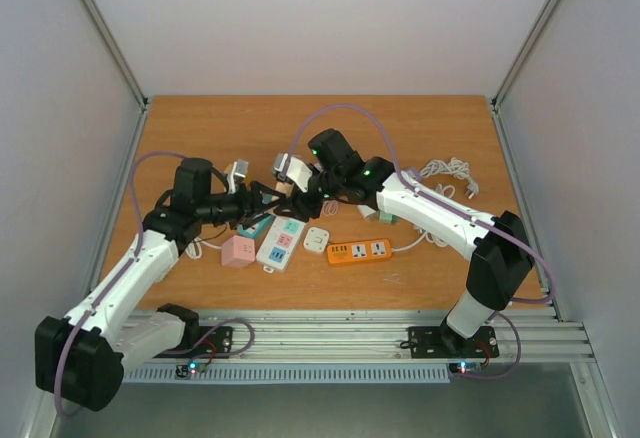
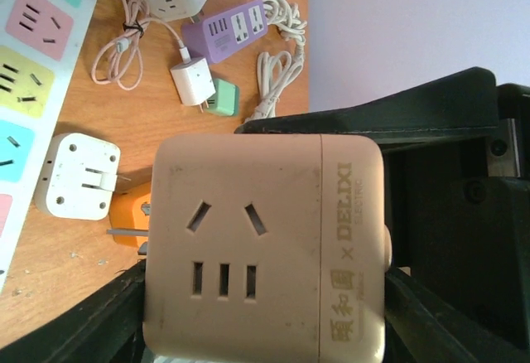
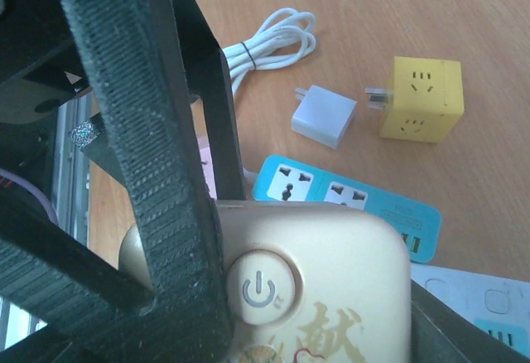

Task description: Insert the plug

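A beige cube socket [image 1: 289, 172] with a power button is held in the air over the table's middle, between both arms. In the left wrist view the cube [image 2: 265, 239] shows its socket face, and my left gripper [image 2: 265, 330] is opening to let go of it. In the right wrist view the cube [image 3: 331, 280] shows its button face. My right gripper [image 3: 281, 330] is shut on it, and a ribbed black finger [image 3: 157, 156] of the left gripper crosses in front. No plug pins of the cube are visible.
Under the arms lie a white strip with coloured sockets [image 1: 281, 242], a pink cube [image 1: 238, 250], a white adapter [image 1: 317, 240] and an orange strip [image 1: 358, 251]. A white cable [image 1: 448, 170] lies at the right. A yellow cube [image 3: 422, 98], a white charger [image 3: 325, 117] and a blue strip [image 3: 348, 193] lie beneath.
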Robot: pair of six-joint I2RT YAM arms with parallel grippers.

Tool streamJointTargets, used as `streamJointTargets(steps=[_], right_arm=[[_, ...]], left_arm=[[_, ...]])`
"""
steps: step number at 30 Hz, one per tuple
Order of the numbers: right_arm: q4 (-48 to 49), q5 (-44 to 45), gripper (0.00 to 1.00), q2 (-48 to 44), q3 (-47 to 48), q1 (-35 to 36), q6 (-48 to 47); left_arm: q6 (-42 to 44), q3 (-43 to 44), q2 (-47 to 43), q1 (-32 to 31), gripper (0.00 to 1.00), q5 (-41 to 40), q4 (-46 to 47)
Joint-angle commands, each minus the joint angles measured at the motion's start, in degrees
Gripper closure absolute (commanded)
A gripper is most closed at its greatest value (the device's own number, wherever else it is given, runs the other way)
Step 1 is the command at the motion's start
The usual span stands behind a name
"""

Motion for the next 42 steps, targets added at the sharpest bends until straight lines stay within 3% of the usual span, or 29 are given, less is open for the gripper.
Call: streamJointTargets(steps=[1, 4, 6, 11, 15, 26, 42], right_arm=[[-1.30, 1.58, 0.62, -2.05, 0.10, -0.08, -0.48], [0.70, 2.87, 0.64, -3.68, -2.20, -0.24, 0.48], [1.83, 3.55, 0.66, -4.35, -3.42, -0.62, 1.50], [3.88, 3.32, 0.66, -3.64, -5.08, -3.60, 4.90], [4.62, 0.74, 0.66, -0.44, -3.80, -8.15, 6.71], [1.54, -1.01, 0.69, 14.08, 5.71, -13.71, 2.90], [2.17, 1.21, 0.70, 21.53, 9.41, -15.59, -1.25]], left_arm=[[2.38, 4.03, -2.90, -0.13, 0.28, -4.56, -3.90], [5.53, 6.89, -4.14, -0.11, 0.09, -13.03, -12.10], [8.54, 8.03, -5.74, -0.08, 0.02, -20.46, -16.87], [13.96, 7.65, -12.91, -0.09, 0.01, -36.61, -23.24], [18.91, 7.02, -17.23, -0.06, 0.01, -42.13, -24.20], [24.98, 4.10, -18.69, -0.10, 0.01, -42.26, -16.33], [25.12, 3.18, -16.91, -0.05, 0.01, -42.66, -12.73]])
